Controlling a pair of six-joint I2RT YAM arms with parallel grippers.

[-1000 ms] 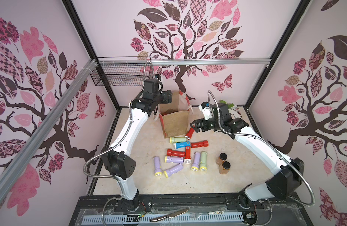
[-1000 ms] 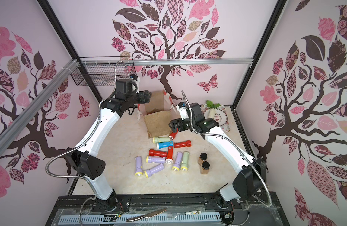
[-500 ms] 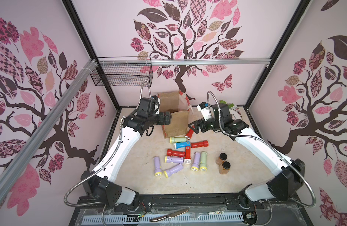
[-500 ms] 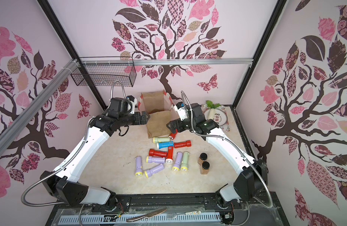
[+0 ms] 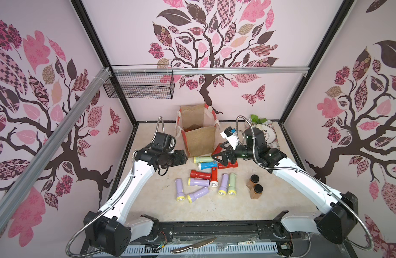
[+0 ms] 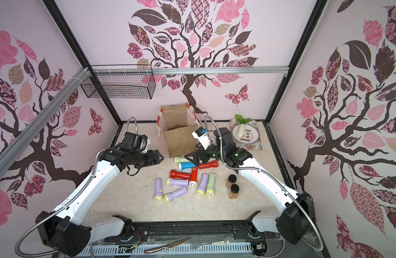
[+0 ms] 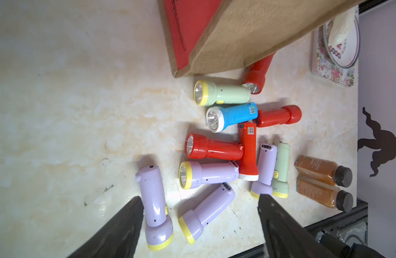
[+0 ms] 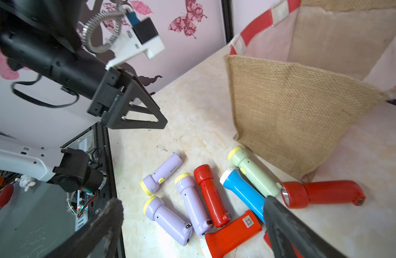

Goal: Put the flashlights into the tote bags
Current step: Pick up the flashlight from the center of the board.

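**Flashlights [image 5: 199, 174] waiting for the next pick**

About a dozen lie loose on the tabletop and neither gripper holds one, so the step in hand looks like the reach for the next pick.

The left gripper [image 7: 199, 197] is spread wide and empty. In its wrist view two lilac flashlights [image 7: 153, 201] show between its fingertips, but both top views put it raised clear of them. Past these lie red ones, then the blue flashlight [image 7: 235, 115] and a pale green one. Farthest from it stands the tote bag [image 7: 248, 40], upright with its mouth up.

The right gripper [image 8: 191, 200] is also fully spread and empty. It hangs well clear of the blue flashlight, not touching it. A red flashlight [image 8: 322, 192] lies just beside it, with the bag just beyond. Two amber jars [image 5: 254, 185] stand off to its side, apart from the pile.

As I judge it, the next move calls for lowering across one body, closing, lifting above the bag's tall rim and releasing inside. Several flashlights touch one another, so a neighbour may get dragged along.
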